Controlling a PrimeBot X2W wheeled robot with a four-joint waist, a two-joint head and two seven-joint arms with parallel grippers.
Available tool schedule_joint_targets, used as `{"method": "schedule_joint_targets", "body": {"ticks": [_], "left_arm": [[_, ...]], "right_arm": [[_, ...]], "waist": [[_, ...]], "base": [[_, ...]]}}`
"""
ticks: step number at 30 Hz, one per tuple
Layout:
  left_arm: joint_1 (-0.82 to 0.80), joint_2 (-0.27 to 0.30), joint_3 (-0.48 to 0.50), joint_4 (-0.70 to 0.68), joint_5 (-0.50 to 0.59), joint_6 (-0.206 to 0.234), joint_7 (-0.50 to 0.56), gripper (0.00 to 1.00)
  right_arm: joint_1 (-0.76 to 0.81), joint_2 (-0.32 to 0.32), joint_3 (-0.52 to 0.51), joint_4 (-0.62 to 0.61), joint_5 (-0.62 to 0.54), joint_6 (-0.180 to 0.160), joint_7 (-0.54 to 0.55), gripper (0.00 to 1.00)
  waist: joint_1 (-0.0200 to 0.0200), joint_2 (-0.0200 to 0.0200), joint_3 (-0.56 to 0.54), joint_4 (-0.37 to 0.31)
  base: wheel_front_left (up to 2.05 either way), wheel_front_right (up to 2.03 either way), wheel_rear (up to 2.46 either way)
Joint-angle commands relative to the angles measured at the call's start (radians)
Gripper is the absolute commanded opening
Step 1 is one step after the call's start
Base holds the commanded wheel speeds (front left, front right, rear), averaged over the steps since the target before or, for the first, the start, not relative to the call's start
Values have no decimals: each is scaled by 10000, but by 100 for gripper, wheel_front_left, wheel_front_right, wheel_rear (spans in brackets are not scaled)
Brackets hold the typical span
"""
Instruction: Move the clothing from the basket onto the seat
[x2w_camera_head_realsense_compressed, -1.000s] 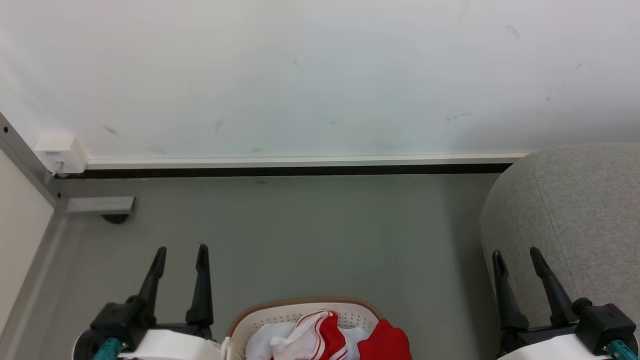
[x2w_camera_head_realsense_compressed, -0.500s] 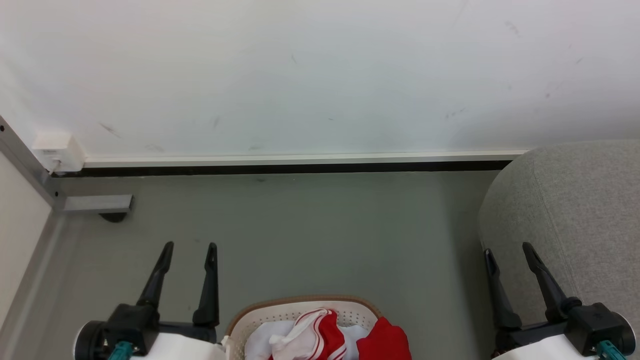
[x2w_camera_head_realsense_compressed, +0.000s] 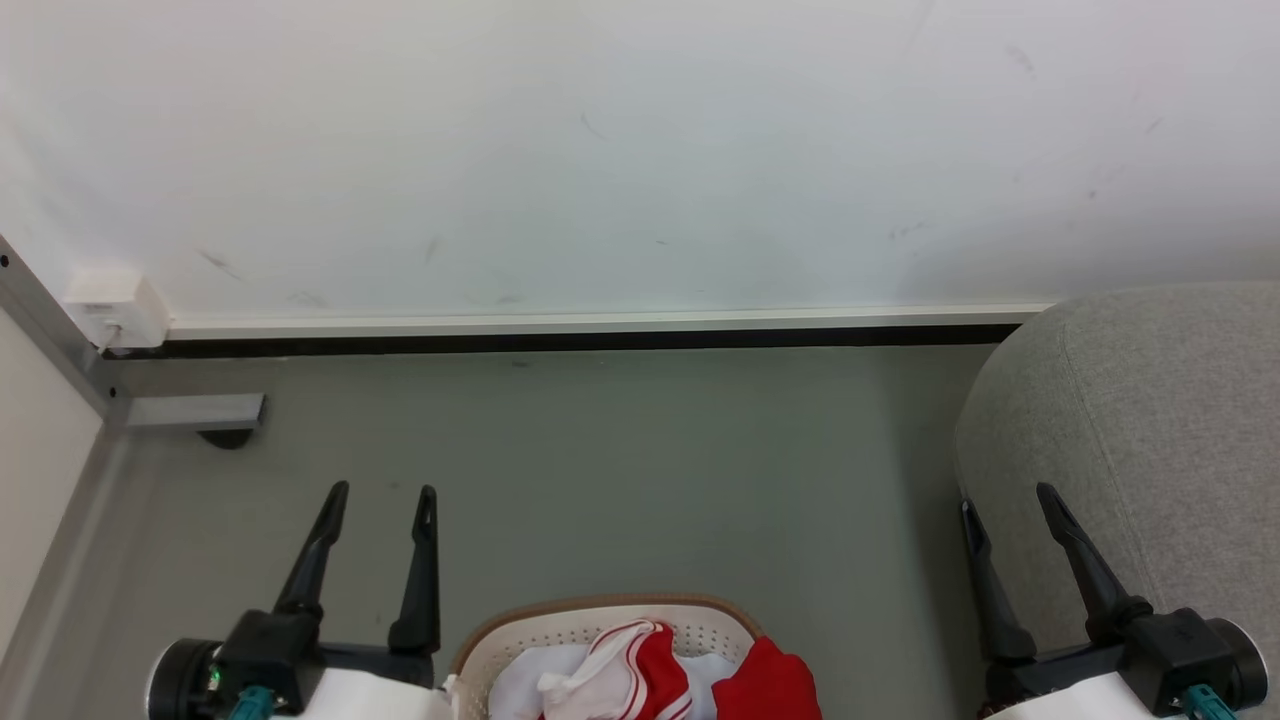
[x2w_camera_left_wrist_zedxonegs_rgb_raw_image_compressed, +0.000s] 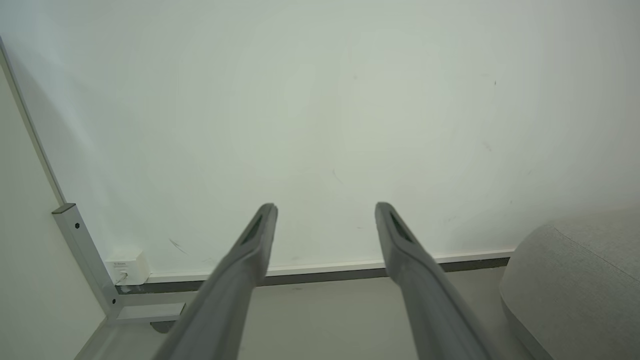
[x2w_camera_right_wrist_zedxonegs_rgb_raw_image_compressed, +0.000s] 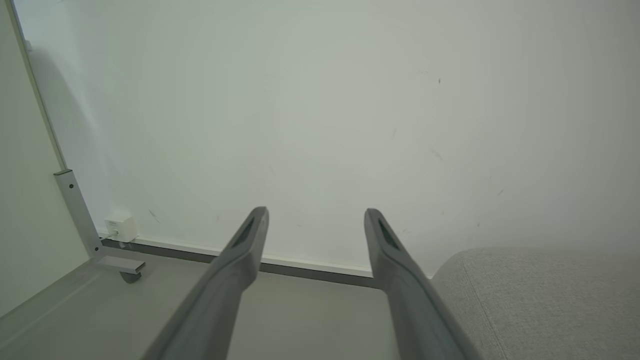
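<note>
While nothing is yet lifted, the stock stands as follows.

1. Clothing (x2w_camera_head_realsense_compressed: 650, 665): bright red cloth with white-and-red striped trim, bunched together with some white cloth (x2w_camera_head_realsense_compressed: 520, 690). Location: in the basket (x2w_camera_head_realsense_compressed: 600, 618), at the bottom middle of the head view, between the two arms. One red fold (x2w_camera_head_realsense_compressed: 775, 680) lies over the right rim. Handling, by judgement: light, soft and limp. It will sag and trail when raised, and may catch on the rim or drag a second piece along. Best hold: the raised striped roll on top of the heap, pinched deep so that several layers are caught, not one thin edge.

2. Basket: cream, perforated wall, brown rim, standing on the grey floor (x2w_camera_head_realsense_compressed: 650, 470). Its far end is in view and the rest is cut off by the picture's edge. Probably light, so it is likely to slide or tip if the cloth is tugged sideways. Lift straight up.

3. Seat (x2w_camera_head_realsense_compressed: 1150, 430): light-grey upholstery, rounded corner, to the right, apart from the basket with bare floor between.

4. Left pincer (x2w_camera_head_realsense_compressed: 384, 488): fingers spread wide, holding nothing, over the floor left of the basket.

5. Right pincer (x2w_camera_head_realsense_compressed: 1005, 496): likewise wide and empty, before the seat's corner.
</note>
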Motion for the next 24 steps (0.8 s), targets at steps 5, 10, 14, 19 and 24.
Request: {"method": "schedule_joint_targets", "body": {"ticks": [5,10,14,19,24], "left_arm": [[121,-34,64,-27,125,-45,-7,100],[150,-68,149,-11,73,-55,-7,100],[101,-89,191,84,-31,-110,-7,100],[-156,-120,150,306,-126,-265,-7,100],[-356,-122,108,618,-209,-507,-7,100]], "right_arm": [[-17,-62,-41,-21,129,-21,-37,100],[-12,-62,-21,-10,168,-21,-35,100],[-93,-66,-193,-99,379,-21,-37,100],[-248,-54,-389,-159,319,-21,-35,100],[-358,-48,-565,-262,458,-21,-35,100]], "waist": [[0,-1,-44,-4],[0,-1,-51,-50],[0,-1,71,-174],[0,-1,288,-365],[0,-1,582,-625]], "base": [[0,0,0],[0,0,0],[0,0,0],[0,0,0],[0,0,0]]}}
